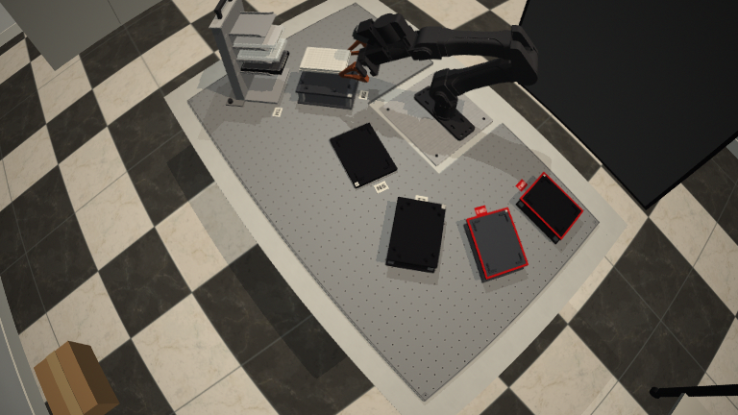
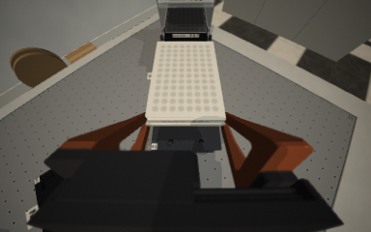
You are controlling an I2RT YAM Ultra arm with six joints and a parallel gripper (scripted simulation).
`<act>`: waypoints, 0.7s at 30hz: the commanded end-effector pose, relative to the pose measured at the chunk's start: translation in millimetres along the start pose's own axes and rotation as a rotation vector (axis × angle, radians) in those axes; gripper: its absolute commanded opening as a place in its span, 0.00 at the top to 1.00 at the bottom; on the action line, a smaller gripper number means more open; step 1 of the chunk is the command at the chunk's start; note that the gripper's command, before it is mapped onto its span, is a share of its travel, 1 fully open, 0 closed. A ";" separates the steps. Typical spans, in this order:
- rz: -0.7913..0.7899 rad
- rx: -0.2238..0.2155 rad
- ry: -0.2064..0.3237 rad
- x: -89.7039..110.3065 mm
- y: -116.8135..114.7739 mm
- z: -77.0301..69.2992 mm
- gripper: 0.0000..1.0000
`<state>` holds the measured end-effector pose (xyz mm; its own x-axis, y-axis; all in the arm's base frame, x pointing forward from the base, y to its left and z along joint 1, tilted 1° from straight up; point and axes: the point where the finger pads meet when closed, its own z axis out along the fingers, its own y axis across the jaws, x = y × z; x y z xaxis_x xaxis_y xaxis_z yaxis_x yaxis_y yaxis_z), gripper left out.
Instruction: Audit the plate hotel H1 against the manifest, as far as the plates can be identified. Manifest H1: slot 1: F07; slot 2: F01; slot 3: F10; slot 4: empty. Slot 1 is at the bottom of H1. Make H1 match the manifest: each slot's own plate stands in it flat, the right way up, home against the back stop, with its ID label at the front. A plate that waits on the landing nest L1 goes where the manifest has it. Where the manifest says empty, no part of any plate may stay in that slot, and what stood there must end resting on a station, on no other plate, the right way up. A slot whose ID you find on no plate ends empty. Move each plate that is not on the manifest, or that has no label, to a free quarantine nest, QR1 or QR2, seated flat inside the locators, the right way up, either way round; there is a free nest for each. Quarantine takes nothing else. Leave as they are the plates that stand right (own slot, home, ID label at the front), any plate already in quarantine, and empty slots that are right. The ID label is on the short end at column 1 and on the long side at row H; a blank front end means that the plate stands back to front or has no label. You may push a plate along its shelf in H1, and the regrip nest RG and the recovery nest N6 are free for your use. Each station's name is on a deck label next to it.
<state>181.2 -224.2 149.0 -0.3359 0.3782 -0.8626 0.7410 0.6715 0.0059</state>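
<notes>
Deck label [image 1: 381,187] by the black nest reads "N6", other labels too small to read

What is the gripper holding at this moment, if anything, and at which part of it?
The gripper holds the white well plate by its near short end, one finger on each long side, above a dark nest.

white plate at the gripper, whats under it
The white plate sits over a dark nest, whose near edge shows between the gripper fingers. The rest of the nest top is covered.
</notes>
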 end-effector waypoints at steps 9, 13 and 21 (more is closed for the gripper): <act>-0.009 0.002 -0.044 -8.5 -0.3 1.7 0.14; -0.007 0.001 -0.027 -1.1 -0.2 5.1 0.14; -0.008 0.001 -0.034 -1.2 -0.3 6.5 0.14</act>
<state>181.2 -224.3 139.8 -0.3358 0.3781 -0.8627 0.7410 0.6715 0.0059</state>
